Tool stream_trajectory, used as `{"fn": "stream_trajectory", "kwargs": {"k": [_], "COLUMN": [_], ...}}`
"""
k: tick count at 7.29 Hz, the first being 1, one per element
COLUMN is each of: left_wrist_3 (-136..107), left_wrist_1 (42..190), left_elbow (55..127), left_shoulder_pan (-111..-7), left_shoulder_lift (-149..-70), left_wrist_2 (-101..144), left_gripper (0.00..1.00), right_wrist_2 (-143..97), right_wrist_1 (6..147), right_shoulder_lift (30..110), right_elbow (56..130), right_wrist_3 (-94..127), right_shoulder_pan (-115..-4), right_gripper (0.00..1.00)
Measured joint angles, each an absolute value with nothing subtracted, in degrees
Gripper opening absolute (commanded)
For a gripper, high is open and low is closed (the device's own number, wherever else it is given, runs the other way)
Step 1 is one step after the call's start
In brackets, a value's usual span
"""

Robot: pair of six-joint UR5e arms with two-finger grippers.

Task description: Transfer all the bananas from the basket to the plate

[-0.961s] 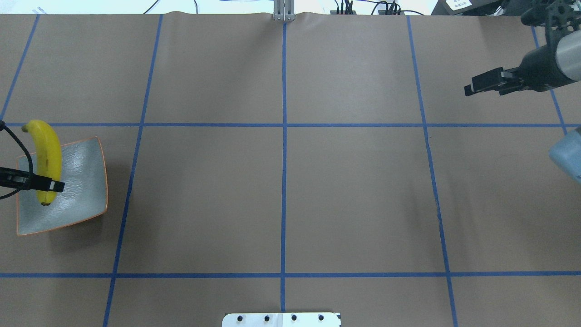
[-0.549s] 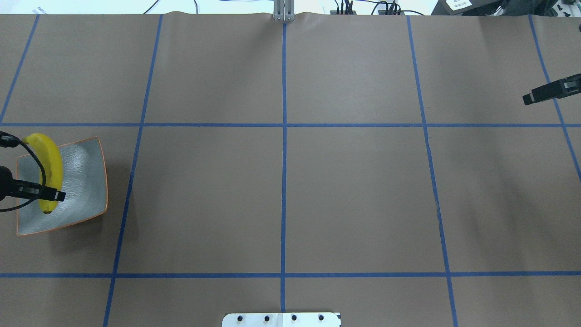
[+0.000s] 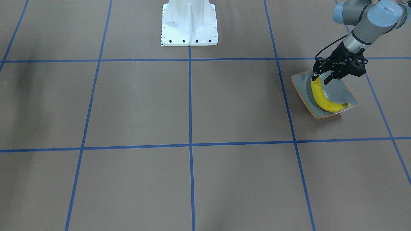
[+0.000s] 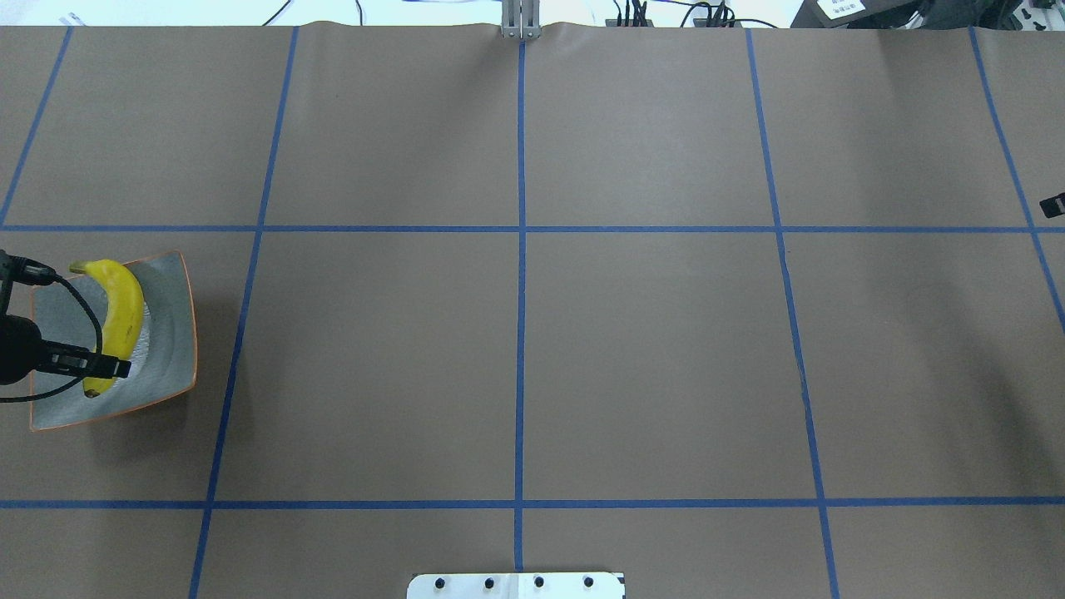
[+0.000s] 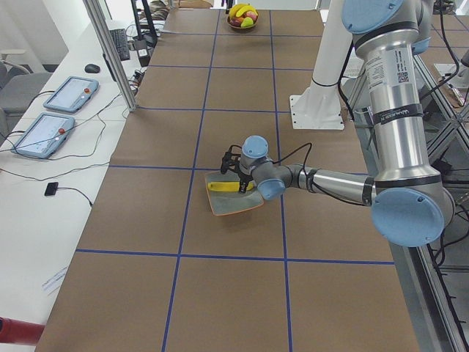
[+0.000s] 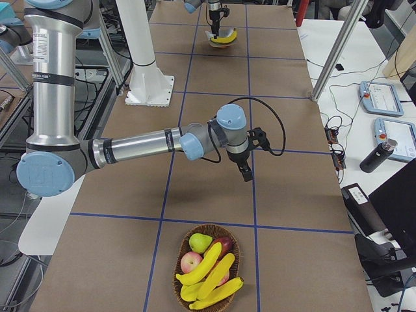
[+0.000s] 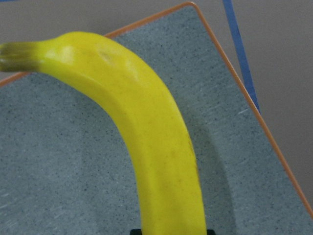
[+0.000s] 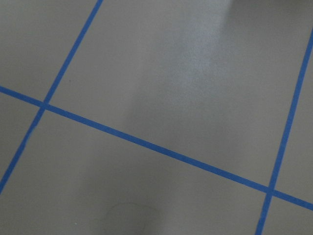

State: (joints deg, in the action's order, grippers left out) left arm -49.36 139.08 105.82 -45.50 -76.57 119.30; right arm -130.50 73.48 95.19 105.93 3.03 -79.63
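1. Plate [image 4: 162, 333]. Squarish grey-green dish with a speckled glaze, a thin orange rim and two upturned sides. It stands at the table's far left in the overhead view, within one grid square.

2. Banana [image 4: 123, 309]. Bright yellow, smooth and curved, with a greenish-brown stalk and a dark tip. It lies lengthwise in the plate's hollow, with the stalk end reaching the rim farthest from the robot.

3. Left gripper [image 3: 321, 79]. Black, with two fingers opening around the banana's end nearest the robot. A black cable loops at the wrist.

4. Table [image 4: 649, 358]. Matte brown paper cover, ruled into large squares by blue tape [image 4: 521, 333]. The robot's white base plate [image 3: 189, 22] is bolted at the middle of its own edge.

5. Right gripper [image 6: 246, 173]. Black, hanging over bare paper, well apart from the plate. Only a sliver shows at the overhead view's right edge. It is open.

6. Basket [image 6: 207, 227]. Round wicker, at the table's right end. It holds three bananas [image 6: 214, 276], a green pear [image 6: 199, 242] and three red apples [image 6: 190, 261].

7. Markings. A white sticker [image 5: 399, 73] on the left arm's upright tube, its print too small to read.

8. Room. A white side bench [image 5: 29, 220] carries two control tablets [image 5: 69, 94] and loose cables. Near the tablets are a dark bottle [image 6: 374, 155] and a slanted aluminium post [image 6: 336, 49].
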Motion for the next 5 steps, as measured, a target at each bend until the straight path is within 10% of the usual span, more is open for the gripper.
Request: {"fn": "stream_trajectory", "kwargs": {"k": [5], "left_wrist_3": [-44.4], "left_wrist_1": [139.1], "left_elbow": [111.1], "left_shoulder_pan": [-63.2], "left_shoulder_lift": [-77.4], "left_wrist_2": [137.2], "left_gripper": [1.00], "right_wrist_2": [-132.6], "right_wrist_1": [74.9], "right_shoulder_lift": [97.9], "right_elbow": [100.7], "right_wrist_3": [-16.6], "right_shoulder_pan": [-87.8], "right_gripper": [1.00]}}
